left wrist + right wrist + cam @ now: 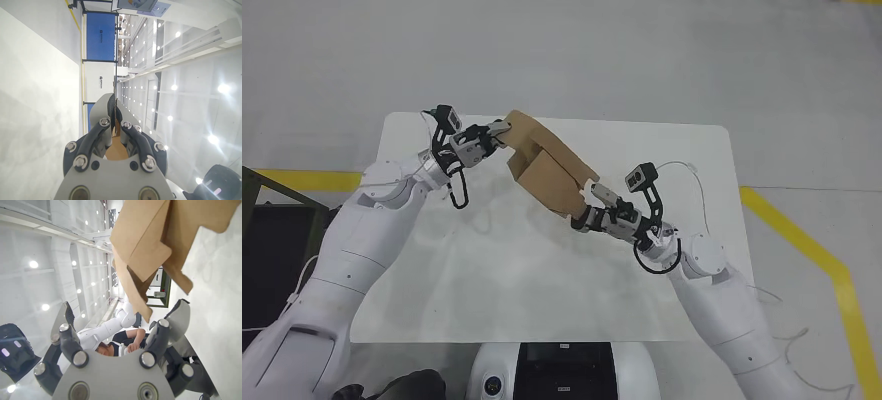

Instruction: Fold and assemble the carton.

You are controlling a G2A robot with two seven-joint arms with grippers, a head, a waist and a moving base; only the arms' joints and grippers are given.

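A brown cardboard carton (545, 165), partly folded into a box shape, hangs above the white table (492, 290) between my two arms. My left gripper (499, 133) is shut on the carton's far-left flap; in the left wrist view the flap's thin edge (114, 106) sits pinched between the fingers. My right gripper (585, 207) stands open at the carton's near-right end. In the right wrist view the carton (147, 241) shows loose flaps, and a flap corner (147, 315) reaches down between the spread fingers (66, 313) without touching them.
The table's far-right corner (712, 135) and its near half lie bare. Yellow floor tape (817, 260) runs past the table on the right. A dark green frame (262, 195) stands left of the table.
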